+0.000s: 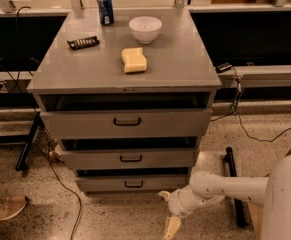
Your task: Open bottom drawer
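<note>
Bottom drawer (102, 184) is the lowest, narrowest flat grey metal front, at 6 o'clock on the cabinet (85, 69), with a small black loop handle (133, 184) and a dark gap along its top edge. Gripper (168, 211) hangs near the handle at 4 o'clock, rounded cream fingers spread, pinching nothing. Speckled floor (115, 219) in front is open, thin black cable (80, 206) at 8 o'clock.

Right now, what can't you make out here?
Inside the bottom drawer: camera view, covered by the drawer above.
Label on the blue can: camera view, too small.
The arm: cut off at right edge.
The pincer, low right of that drawer: floor contact unclear.
</note>
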`<action>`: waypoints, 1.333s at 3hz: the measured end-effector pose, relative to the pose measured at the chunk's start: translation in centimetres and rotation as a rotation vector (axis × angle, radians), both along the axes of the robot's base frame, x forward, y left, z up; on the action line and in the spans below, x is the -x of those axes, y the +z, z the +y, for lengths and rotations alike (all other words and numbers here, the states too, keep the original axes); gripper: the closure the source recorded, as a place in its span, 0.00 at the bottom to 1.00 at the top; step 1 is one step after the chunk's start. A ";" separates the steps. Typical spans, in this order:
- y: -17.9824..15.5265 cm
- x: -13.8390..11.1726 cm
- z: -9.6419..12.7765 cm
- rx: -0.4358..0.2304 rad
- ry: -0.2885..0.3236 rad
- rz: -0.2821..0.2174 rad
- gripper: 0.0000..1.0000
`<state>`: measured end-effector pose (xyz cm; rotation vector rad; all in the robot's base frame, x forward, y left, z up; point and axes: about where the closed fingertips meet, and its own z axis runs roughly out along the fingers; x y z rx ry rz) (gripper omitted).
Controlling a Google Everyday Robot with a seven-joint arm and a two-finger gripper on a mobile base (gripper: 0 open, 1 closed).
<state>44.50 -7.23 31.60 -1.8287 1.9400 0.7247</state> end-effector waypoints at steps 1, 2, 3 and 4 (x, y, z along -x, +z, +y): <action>-3.8 -3.3 -2.3 0.094 -0.014 -0.129 0.00; -6.4 -5.9 -3.8 0.170 -0.023 -0.225 0.00; -8.4 -8.4 -3.5 0.220 0.003 -0.279 0.00; -9.1 -10.5 -2.2 0.274 0.038 -0.334 0.00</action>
